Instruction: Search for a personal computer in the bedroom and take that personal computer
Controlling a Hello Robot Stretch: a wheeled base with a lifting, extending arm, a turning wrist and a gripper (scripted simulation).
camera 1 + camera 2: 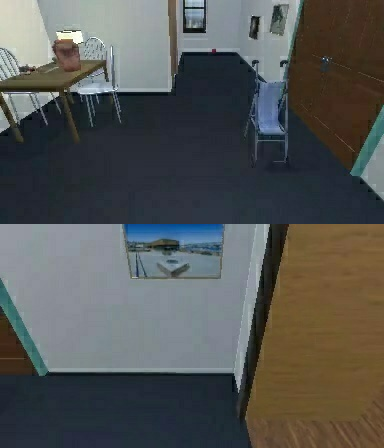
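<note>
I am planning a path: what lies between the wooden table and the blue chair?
In the forward view, a white chair stands right beside the table; from it to the blue chair there is bare dark floor.

A dark blue floor (170, 160) is seen between white walls (140, 40). A wooden table (50, 75) with white chairs (97, 70) is set at the forward view's left. A metal frame with a blue seat (268, 115) is placed beside a brown door (335, 70). A window (194, 12) is seen down the passage. In the arm side view, a picture (173, 249) is hung on a white wall, beside a wooden panel (320, 314).
</note>
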